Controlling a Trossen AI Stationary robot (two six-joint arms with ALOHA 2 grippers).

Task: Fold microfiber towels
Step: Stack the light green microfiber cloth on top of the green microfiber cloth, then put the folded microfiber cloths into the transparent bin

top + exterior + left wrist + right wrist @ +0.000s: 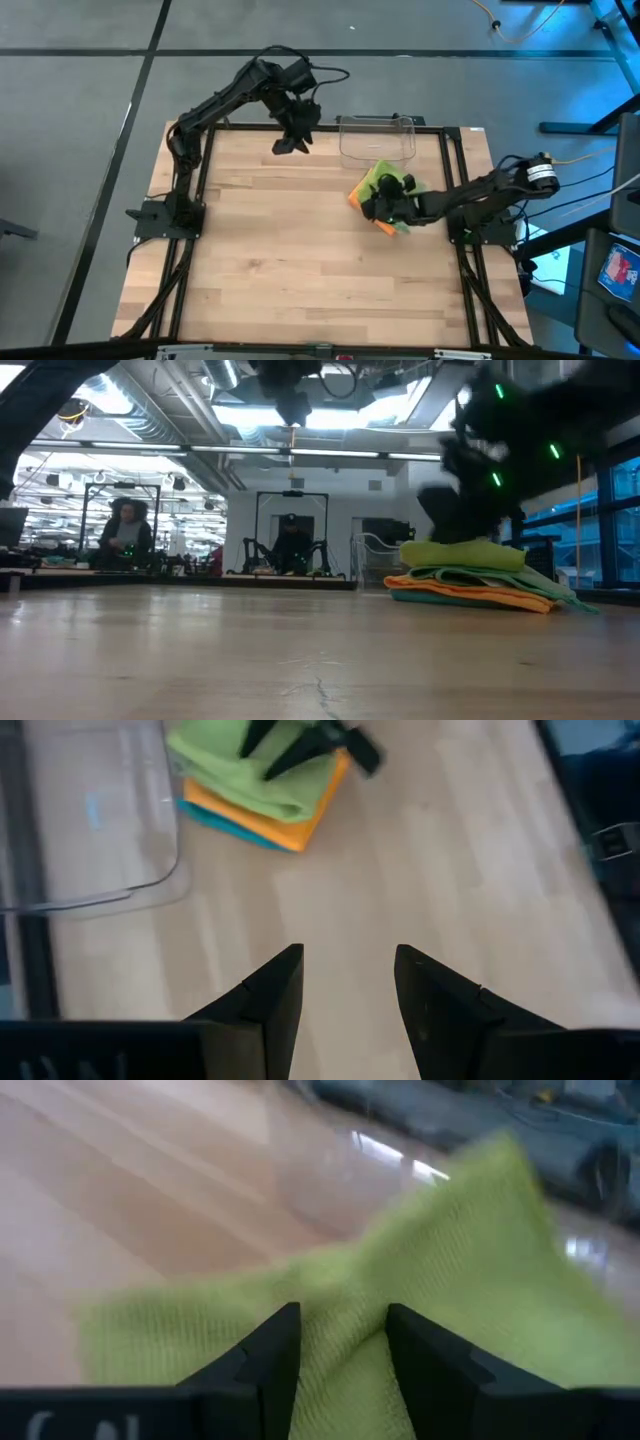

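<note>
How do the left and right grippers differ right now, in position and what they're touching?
The left gripper hangs high over the table's far edge, beside the clear bin, touching nothing; the right gripper is down on the towel stack. The left gripper's fingers frame bare wood; the right gripper's straddle the lime green towel. Both are open.

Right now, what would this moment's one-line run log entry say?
stage: stacking | right gripper: open, on lime green towel topping pile | left gripper: open, raised near clear bin | table

Folded towels stacked: lime green towel [462, 554] over orange towel [470, 592] and teal towel [225, 823].
</note>
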